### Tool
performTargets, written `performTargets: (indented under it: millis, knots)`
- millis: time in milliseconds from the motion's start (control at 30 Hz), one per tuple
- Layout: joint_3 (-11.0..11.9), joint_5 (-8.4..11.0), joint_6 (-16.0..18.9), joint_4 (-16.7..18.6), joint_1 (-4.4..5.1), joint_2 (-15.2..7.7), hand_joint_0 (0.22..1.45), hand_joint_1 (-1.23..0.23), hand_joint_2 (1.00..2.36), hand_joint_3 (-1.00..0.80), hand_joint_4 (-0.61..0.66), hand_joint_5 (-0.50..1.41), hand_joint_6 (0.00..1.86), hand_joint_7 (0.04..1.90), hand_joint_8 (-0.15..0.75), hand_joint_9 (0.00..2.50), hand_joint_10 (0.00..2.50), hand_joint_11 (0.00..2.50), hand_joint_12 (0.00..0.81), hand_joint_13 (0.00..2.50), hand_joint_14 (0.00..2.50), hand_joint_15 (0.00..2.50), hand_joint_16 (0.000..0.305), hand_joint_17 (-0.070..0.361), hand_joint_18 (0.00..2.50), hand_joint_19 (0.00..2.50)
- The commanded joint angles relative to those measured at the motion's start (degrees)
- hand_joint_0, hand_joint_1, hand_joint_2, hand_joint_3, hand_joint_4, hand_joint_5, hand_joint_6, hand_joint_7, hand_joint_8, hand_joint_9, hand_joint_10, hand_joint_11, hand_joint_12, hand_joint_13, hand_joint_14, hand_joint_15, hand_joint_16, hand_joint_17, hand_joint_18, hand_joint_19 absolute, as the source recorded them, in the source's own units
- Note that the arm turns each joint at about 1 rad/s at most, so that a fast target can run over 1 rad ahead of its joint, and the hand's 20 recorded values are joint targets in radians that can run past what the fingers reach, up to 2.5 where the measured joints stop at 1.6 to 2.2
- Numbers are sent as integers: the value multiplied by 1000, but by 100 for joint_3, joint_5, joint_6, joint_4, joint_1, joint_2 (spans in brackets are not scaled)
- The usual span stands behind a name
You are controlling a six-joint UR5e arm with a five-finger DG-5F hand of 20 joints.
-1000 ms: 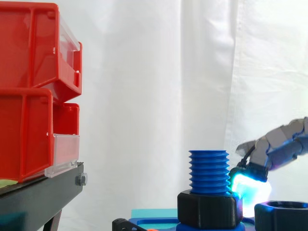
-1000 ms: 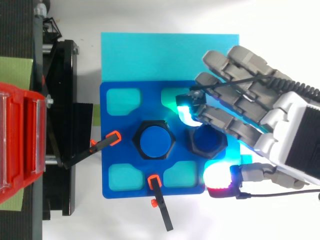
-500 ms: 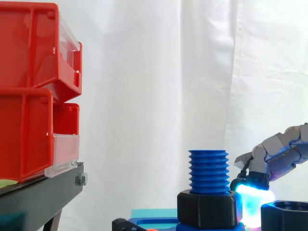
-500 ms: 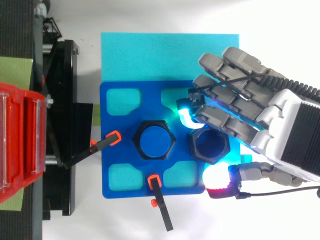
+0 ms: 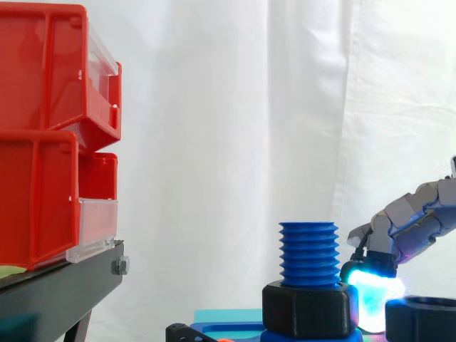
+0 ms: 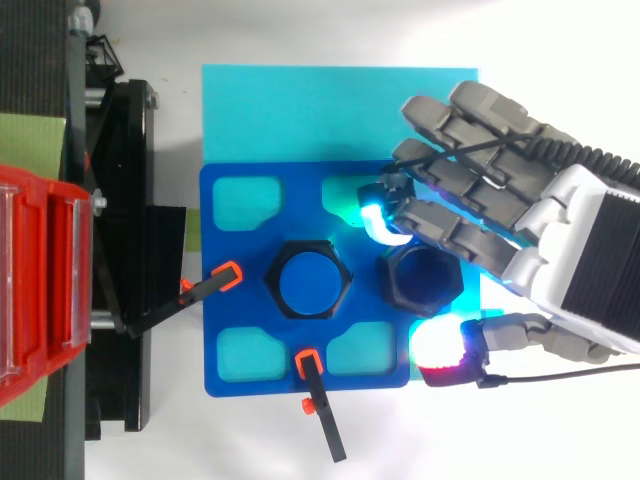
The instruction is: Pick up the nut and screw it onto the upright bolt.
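Now, my hand (image 6: pixel 530 240): reaches in from the right in the top view, fingers curled round the black nut (image 6: pixel 395 285).
Finger pad (image 6: pixel 378 222): glows cyan, pressed at the nut's corner on the bolt's side.
Thumb pad (image 6: pixel 437 345): glows white and red, just beside the nut's opposite edge; contact I cannot tell.
Black nut: over the blue fixture plate (image 6: pixel 235 250), just beside the bolt, not on it; resting or lifted, I cannot tell.
Blue bolt (image 5: pixel 308 253): upright at the plate's middle, threads bare, black hexagonal collar (image 5: pixel 308 308) round its base.
Plate: lies on a cyan mat (image 6: pixel 300 110); two orange-tipped clamps (image 6: pixel 225 275) touch its edges.
Red bins (image 5: pixel 43 142): on the black stand (image 5: pixel 57 292), far left, well apart from me.
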Motion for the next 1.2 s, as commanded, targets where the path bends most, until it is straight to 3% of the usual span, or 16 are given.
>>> performTargets:
  millis: [0,600,1167]
  knots:
    - [12,-1,0,-73,-17,0,417,-590,1000,-500,254,-217,502,743,329,362,0,0,422,241,0,0,55,125,58,0]
    - [12,-80,9,-249,-53,123,346,-570,1000,-500,247,-237,502,703,334,281,0,0,468,180,0,0,66,148,6,0]
    - [12,-80,9,-487,-61,220,484,-717,1000,-500,255,-204,503,861,301,363,0,0,394,228,0,0,51,115,75,0]
